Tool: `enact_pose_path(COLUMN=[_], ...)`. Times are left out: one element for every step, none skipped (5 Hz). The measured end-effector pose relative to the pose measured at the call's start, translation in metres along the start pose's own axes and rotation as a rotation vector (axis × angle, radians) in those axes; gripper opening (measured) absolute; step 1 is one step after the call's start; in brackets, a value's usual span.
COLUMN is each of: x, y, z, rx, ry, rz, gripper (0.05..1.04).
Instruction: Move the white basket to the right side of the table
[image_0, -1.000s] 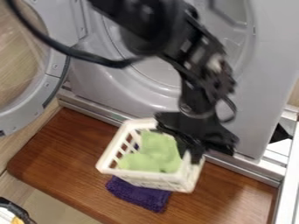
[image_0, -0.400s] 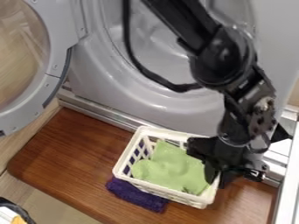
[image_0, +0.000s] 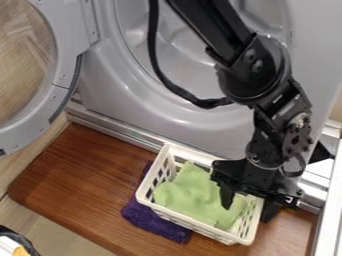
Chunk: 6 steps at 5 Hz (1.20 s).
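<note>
camera view: the white basket (image_0: 194, 223) sits on the brown wooden tabletop (image_0: 80, 180), past its middle toward 4 o'clock, with its long sides running from 10 to 4 o'clock. a pale green cloth (image_0: 194, 195) lies bunched inside it, below the level of the rim in places.

the end effector (image_0: 248, 214) hangs down at the basket's 3 o'clock end and straddles the wall there: one finger reaches in over the green cloth, the other stands outside the basket. the two are spread well apart with the wall between them, so it has released the basket and grasps nothing. the black arm (image_0: 254, 67) comes in from the top edge, at about 12 to 1 o'clock, and a black cable (image_0: 159, 67) loops down along its 9 o'clock side.

a dark purple cloth (image_0: 157, 224) lies on the tabletop along the basket's 7 to 10 o'clock side, and the basket overlaps part of it in this view. toward 12 o'clock, beyond the tabletop, stands a grey machine (image_0: 110, 95) with a large round opening; its round door (image_0: 63, 75) is swung open toward 10 o'clock.
</note>
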<state>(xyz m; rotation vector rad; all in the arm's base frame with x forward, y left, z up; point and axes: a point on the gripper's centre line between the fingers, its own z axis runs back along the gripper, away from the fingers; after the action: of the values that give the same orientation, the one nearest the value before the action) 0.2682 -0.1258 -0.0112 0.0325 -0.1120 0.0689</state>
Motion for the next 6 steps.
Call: enact_pose_path(x=[-0.001, 0.001, 0.000, -0.003, -0.002, -0.004], y=[0.000, 0.000, 0.002, 0.002, 0.005, 0.013], z=[0.000, -0.001, -0.002, 0.002, 0.016, 0.039], rx=[-0.002, -0.016, -0.010, -0.026, -0.039, -0.044], ry=[0.005, -0.003, -0.003, -0.009, -0.032, -0.072], rz=[-0.021, -0.026, -0.029, -0.050, -0.071, -0.066], gripper=[1.011, 1.006, 1.001, 1.001, 1.001, 1.001])
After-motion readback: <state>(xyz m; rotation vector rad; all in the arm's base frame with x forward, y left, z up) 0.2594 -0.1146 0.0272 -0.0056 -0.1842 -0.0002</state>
